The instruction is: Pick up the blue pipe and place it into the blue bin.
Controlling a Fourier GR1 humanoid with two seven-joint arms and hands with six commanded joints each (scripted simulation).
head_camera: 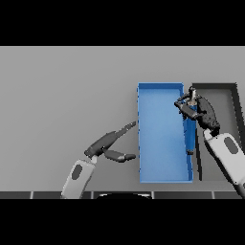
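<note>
1. Left hand (106, 143) lay open on the grey table (62, 95), holding nothing.
2. Right hand (198, 111) gripped a small pipe (190, 97) over the blue bin (160, 139) right wall.
3. Dark bin (220, 95) sat beneath that hand's wrist.

A grey surface (67, 95) fills the view, plain and even in tone. On it, toward the right side, sits a dark bin (225, 91), a shallow open tray with black walls and a grey floor. Its long sides run away from the viewer, and its right wall reaches almost to the picture's right edge. Left of the dark bin the surface stretches wide and flat to the far left edge.
</note>
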